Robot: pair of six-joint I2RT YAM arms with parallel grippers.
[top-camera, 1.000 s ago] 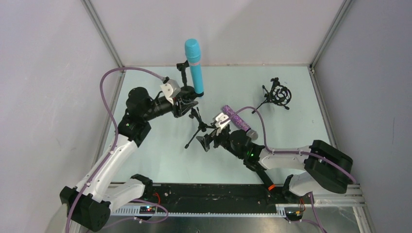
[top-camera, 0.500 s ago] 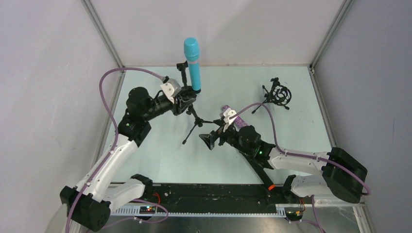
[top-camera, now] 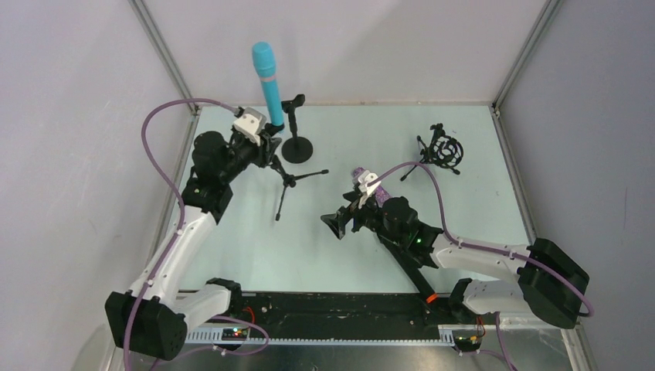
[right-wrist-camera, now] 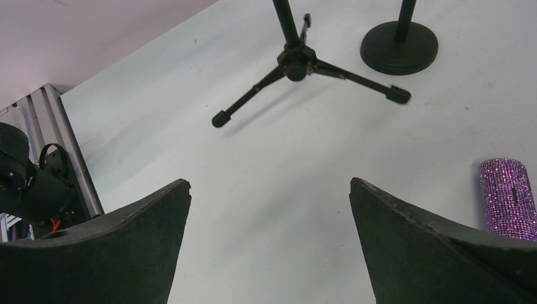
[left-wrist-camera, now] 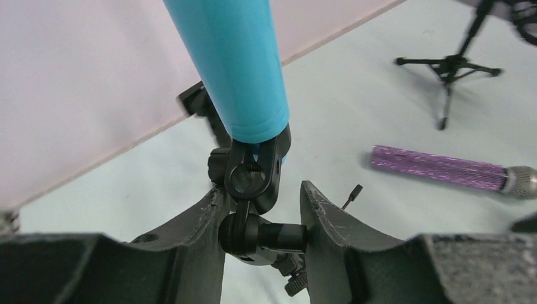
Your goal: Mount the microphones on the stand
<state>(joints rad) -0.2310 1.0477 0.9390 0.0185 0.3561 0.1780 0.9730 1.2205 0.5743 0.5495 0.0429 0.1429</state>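
The left gripper was clamped on the swivel joint of the tripod stand at the far left of the table, its fingers pressed against both sides of the joint. The light blue microphone sat in that stand's clip, head up and leaning slightly left. Just right of it stood a round-base stand. Near the middle, the right gripper hung low over the table with its fingers spread wide and nothing between them. The purple glittery microphone lay flat just beyond it, partly hidden by the arm from above. The black microphone, with an orange ring, lay at the near edge beside the right arm's base. A shock-mount stand stood at the far right.
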